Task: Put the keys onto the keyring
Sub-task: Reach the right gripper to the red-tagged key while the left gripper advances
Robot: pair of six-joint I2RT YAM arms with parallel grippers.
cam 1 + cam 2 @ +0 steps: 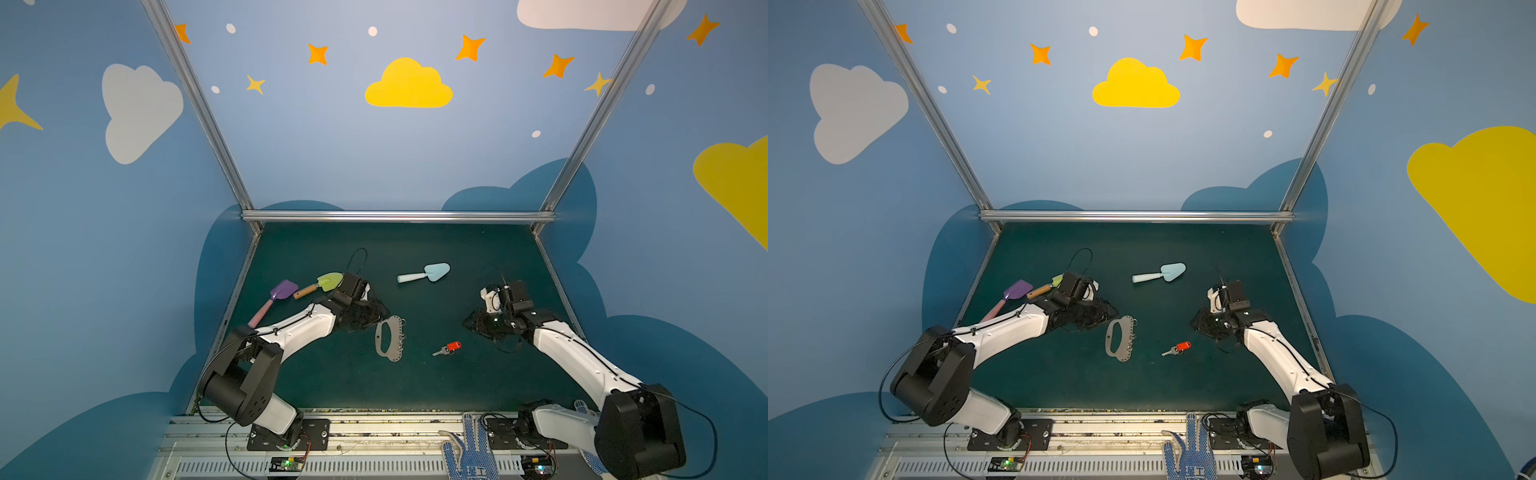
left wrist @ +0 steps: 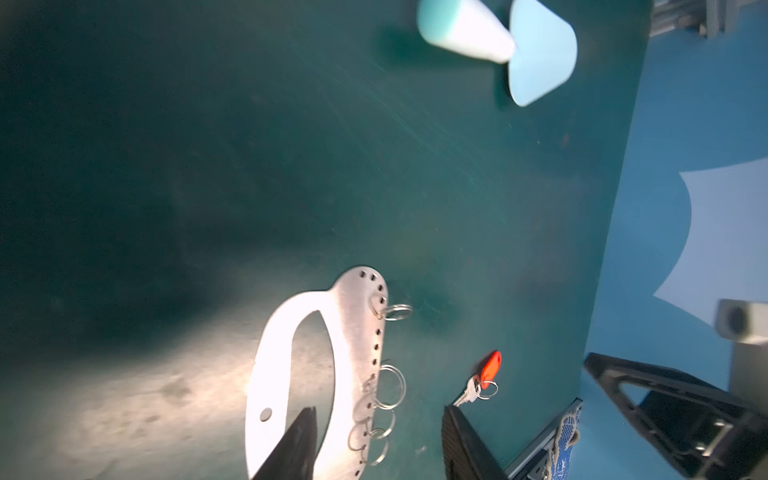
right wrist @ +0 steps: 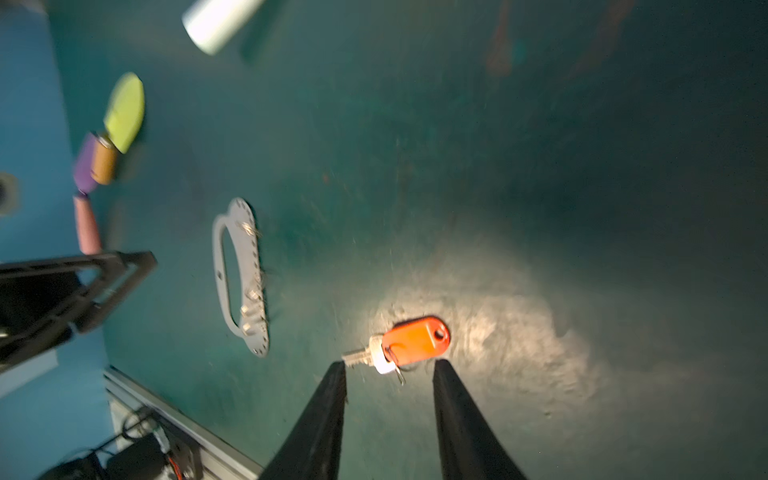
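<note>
The keyring (image 1: 390,338) (image 1: 1121,338), a flat grey plate with an oval cut-out and small metal rings, lies mid-table. My left gripper (image 1: 374,316) (image 2: 379,411) hovers at its back end, open. In the left wrist view one finger is over the cut-out and the other is beyond the ringed edge of the keyring (image 2: 353,332). The keys (image 1: 448,348) (image 1: 1177,348), a silver key on a red tag, lie to the right of the plate. My right gripper (image 1: 478,326) (image 3: 390,365) is open, and the keys (image 3: 415,340) lie just past its fingertips, untouched.
A pale blue toy shovel (image 1: 426,272) lies behind the keyring. A green shovel (image 1: 324,283) and a purple one (image 1: 276,299) lie at the left, behind my left arm. A blue-dotted glove (image 1: 469,453) rests on the front rail.
</note>
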